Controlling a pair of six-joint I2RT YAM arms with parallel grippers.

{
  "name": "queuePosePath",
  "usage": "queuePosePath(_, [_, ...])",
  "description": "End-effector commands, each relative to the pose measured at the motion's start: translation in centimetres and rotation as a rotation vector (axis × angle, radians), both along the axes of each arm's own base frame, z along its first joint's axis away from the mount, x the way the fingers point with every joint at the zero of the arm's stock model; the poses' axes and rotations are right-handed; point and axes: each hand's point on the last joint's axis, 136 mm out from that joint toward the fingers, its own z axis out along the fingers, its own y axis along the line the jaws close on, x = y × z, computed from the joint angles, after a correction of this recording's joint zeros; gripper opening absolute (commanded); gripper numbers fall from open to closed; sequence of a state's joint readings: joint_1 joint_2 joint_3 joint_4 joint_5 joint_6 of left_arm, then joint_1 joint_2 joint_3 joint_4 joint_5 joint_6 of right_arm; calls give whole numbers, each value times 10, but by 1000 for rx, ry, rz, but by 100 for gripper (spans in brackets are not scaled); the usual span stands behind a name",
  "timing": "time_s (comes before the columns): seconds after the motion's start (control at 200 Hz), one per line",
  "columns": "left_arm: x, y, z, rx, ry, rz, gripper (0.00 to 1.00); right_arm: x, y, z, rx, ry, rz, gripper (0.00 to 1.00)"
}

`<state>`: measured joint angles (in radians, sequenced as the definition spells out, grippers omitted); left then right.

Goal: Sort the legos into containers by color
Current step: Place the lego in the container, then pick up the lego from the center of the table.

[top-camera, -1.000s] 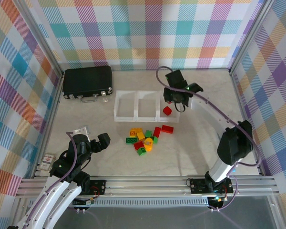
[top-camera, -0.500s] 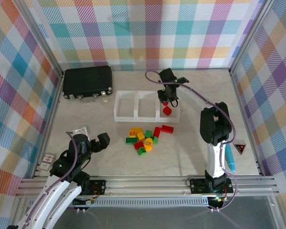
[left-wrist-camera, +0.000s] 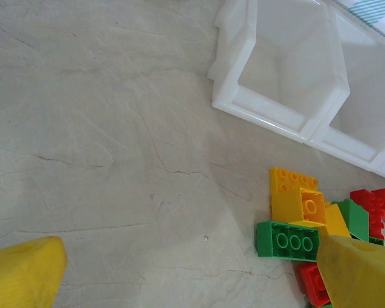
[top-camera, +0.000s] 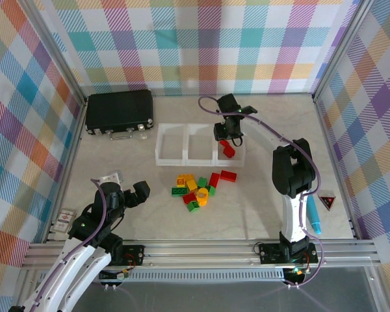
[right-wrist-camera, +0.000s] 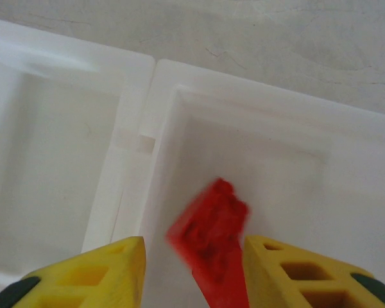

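Right hand (right-wrist-camera: 194,250) has just spread its fingers partway, gripping nothing; the released red lego (right-wrist-camera: 212,234) tumbles into the end container (right-wrist-camera: 256,102), one o'clock of the unsorted pile (top-camera: 196,188). One more red sorted.

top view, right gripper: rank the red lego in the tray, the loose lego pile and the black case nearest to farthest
1. red lego, in the rightmost tray, right at the tips of the right gripper.
2. loose lego pile, toward the near edge, slightly left of the gripper.
3. black case, far left, at the back.
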<state>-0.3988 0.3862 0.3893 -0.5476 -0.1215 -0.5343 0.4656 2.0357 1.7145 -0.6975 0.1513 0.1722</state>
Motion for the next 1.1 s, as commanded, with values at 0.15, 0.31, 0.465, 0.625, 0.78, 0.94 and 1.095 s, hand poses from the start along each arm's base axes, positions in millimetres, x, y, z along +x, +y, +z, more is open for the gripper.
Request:
queuePosePath(0.15, [-1,-3,9,-9,-20,-18,100,-15,-6,35,40,-16,-32,51])
queuePosePath(0.31, [-1,-5,10,-18,-23,-23,100,-44,-11,58,111,-16,-43,56])
queuePosePath(0.465, [-1,-5,11,-23,-28,-22,100,-86,-8,59,217,9,24,57])
queuePosePath(0.625, [-2,-5,11,-29,-37,-23,100,-130,-14,44,254,69,70,62])
queuePosePath(0.78, [0,-7,10,-36,-38,-26,100,-162,-20,25,274,152,-18,65])
queuePosePath(0.94, [0,-9,5,-57,-27,-28,100,-187,-10,12,337,191,-106,64])
queuePosePath(1.095, [-1,-20,3,-78,3,-77,100,-197,-6,10,322,165,-149,64])
